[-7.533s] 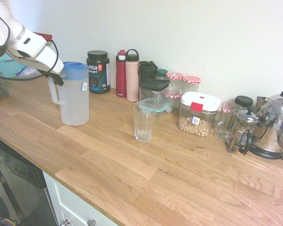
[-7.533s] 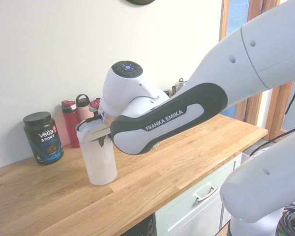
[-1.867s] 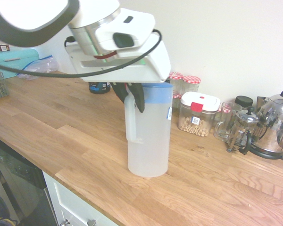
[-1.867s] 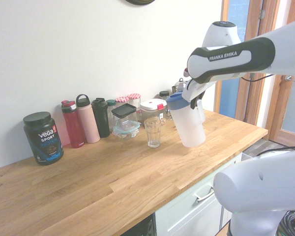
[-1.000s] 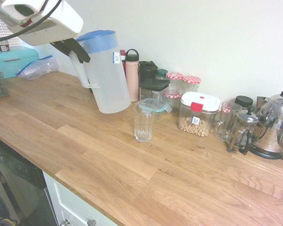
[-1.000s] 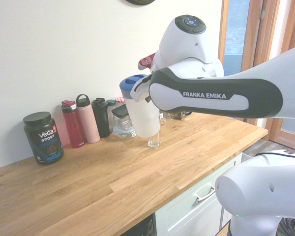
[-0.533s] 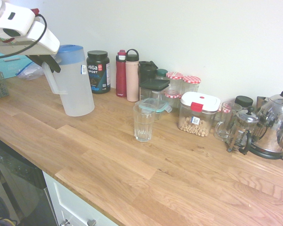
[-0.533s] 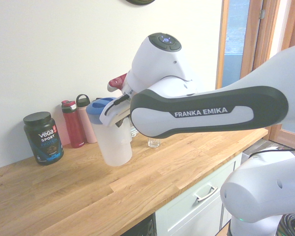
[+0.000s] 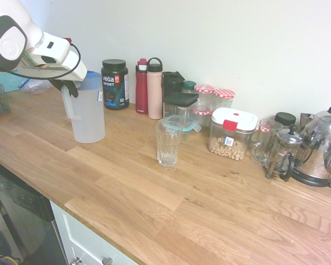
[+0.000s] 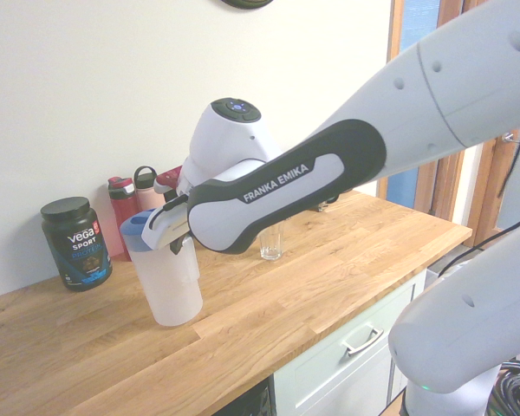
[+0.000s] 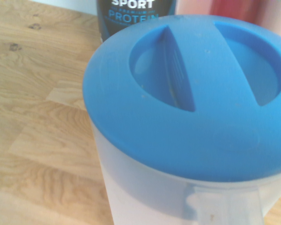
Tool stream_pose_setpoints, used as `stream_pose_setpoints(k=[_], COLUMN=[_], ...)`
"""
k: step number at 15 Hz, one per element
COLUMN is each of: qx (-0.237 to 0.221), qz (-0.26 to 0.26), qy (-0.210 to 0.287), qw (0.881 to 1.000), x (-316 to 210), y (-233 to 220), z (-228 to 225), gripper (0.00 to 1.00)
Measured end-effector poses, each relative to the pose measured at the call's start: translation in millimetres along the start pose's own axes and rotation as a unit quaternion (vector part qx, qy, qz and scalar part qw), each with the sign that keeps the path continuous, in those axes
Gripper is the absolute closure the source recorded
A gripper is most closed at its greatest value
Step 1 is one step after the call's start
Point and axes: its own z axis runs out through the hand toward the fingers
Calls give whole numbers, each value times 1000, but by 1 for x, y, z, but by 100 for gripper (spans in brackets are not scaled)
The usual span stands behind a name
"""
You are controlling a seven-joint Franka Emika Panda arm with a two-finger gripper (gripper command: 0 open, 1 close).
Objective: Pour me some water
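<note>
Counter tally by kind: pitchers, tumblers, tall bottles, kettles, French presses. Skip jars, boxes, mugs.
Pitcher: 1
Tumbler: 1
Bottles: 3 (red, pink, black)
Kettle: 1
French press: 1
Total: 7

Protein tub (image 9: 115, 84), bottles (image 9: 148, 88), jars (image 9: 215, 98), kettle (image 9: 323, 146) along wall.
</note>
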Motion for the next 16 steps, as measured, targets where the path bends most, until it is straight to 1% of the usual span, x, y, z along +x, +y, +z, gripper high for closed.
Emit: stream_pose_setpoints(k=[3,4,13,15,16], qx=[-2,-4,-13,-27,-42], qz=[3,4,-3,-5,-7], qy=[-5,-10,-22,-32,-45], qw=[1000,1000,1000,999,998], x=[6,5,1,-2,-4], y=[-10,-11,-14,-12,-12], z=[17,21,25,27,26], gripper=[100,0,0,0,0])
